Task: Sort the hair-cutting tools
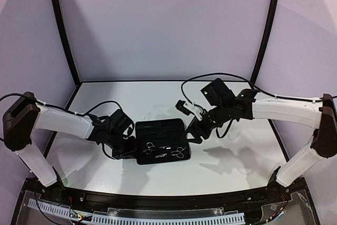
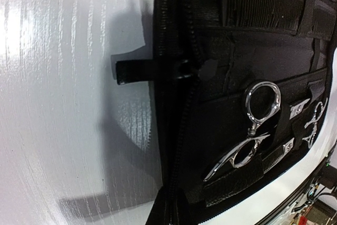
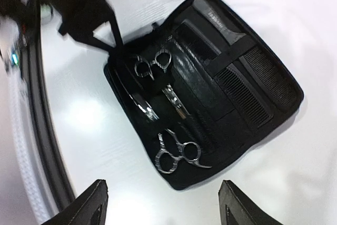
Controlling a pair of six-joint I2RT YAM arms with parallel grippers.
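A black zip case (image 1: 160, 130) lies open mid-table. Two silver scissors (image 3: 179, 154) (image 3: 152, 66) sit in its pockets, also seen from above (image 1: 179, 152) (image 1: 150, 146). Two black combs lie under a strap: a tail-handled comb (image 3: 231, 32) and a straight comb (image 3: 245, 98). My right gripper (image 3: 163, 193) hangs open above the case's near corner, nothing between its fingers (image 3: 97, 198). My left gripper (image 1: 125, 148) is at the case's left edge, shut on the zip edge (image 2: 169, 212). One pair of scissors (image 2: 258, 125) shows close by there.
Black frame poles (image 1: 63, 30) stand at both back corners, with purple walls behind. A cable (image 1: 210, 77) loops over the right arm. The table's front rail (image 1: 158, 201) runs along the bottom. White tabletop (image 1: 237, 162) surrounds the case.
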